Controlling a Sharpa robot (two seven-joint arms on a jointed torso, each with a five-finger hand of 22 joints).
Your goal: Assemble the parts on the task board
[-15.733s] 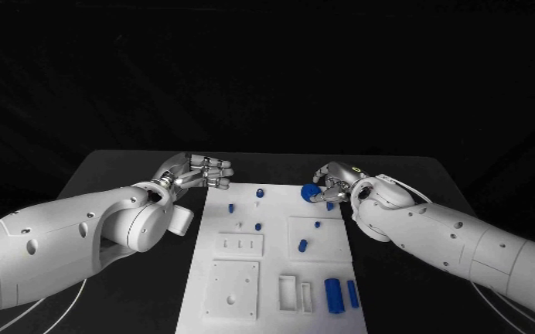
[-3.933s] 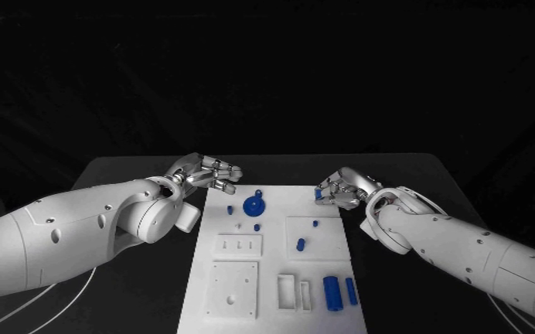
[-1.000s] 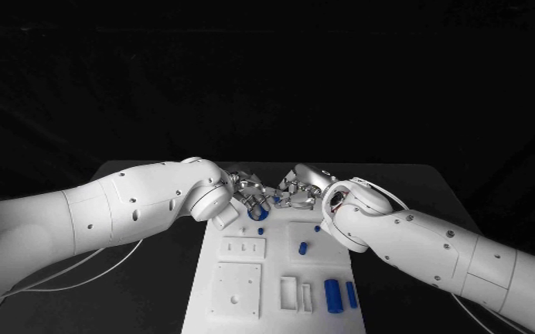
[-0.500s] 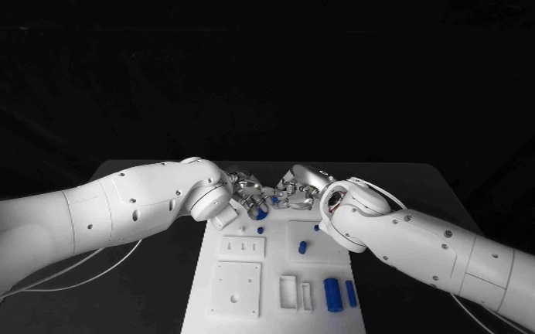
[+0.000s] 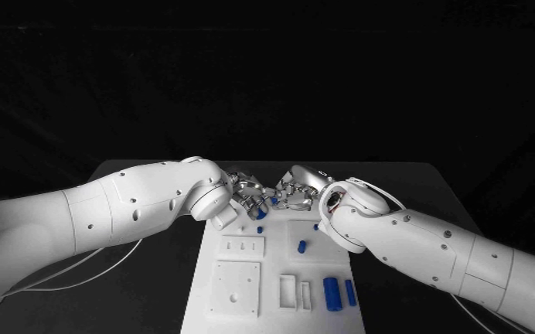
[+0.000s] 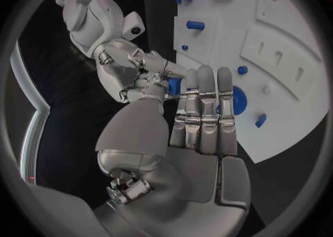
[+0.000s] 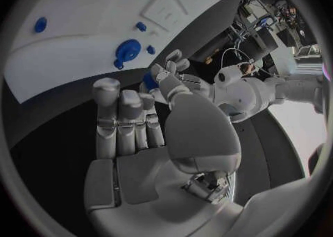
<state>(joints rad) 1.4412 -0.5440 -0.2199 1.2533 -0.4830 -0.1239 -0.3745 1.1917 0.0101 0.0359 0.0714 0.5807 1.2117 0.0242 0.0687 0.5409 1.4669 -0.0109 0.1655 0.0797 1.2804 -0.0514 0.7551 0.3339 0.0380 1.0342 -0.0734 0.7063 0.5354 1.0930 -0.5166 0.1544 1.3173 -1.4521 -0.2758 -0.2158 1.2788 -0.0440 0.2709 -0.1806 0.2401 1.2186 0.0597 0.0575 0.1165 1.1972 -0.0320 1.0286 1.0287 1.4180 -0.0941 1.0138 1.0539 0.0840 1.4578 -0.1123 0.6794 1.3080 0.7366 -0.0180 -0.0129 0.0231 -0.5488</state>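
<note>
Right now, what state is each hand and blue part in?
left hand, fingers straight, tips at the small blue part, grip unclear
right hand, fingertips at that same part, grip unclear
small blue part, between both hands' fingertips
blue disc, flat on the task board
blue cylinder, lying untouched on the board

both hands, left hand [image 5: 247, 193] and right hand [image 5: 299, 189], meet over the far end of the task board [image 5: 240, 303], fingers nearly touching.
</note>
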